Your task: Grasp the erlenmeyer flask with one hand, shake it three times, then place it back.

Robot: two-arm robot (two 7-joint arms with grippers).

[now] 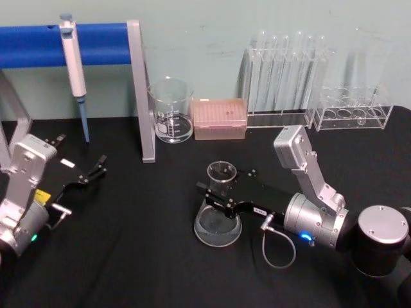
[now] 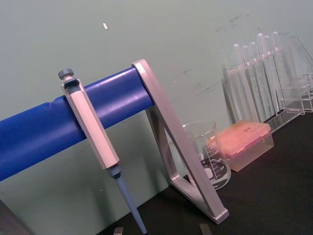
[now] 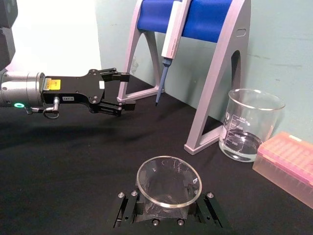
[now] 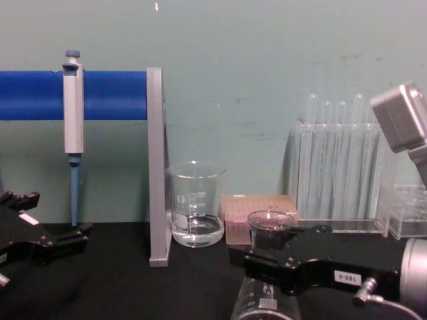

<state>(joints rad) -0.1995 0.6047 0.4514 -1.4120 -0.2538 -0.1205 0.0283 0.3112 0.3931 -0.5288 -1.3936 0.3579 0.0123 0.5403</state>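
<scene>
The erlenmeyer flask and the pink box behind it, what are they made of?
The erlenmeyer flask, with the right hand around its neck, looks like clear glossy glass: see-through walls, white printed marks. The pink box seems translucent plastic, duller and slightly cloudy.

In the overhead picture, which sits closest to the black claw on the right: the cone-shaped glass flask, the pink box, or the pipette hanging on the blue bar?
1. Clear glass conical flask: between the right gripper's fingers, table centre.
2. Pink plastic tip box: behind it, by the wall.
3. Grey-and-blue pipette: far left, hanging on the blue bar.
</scene>
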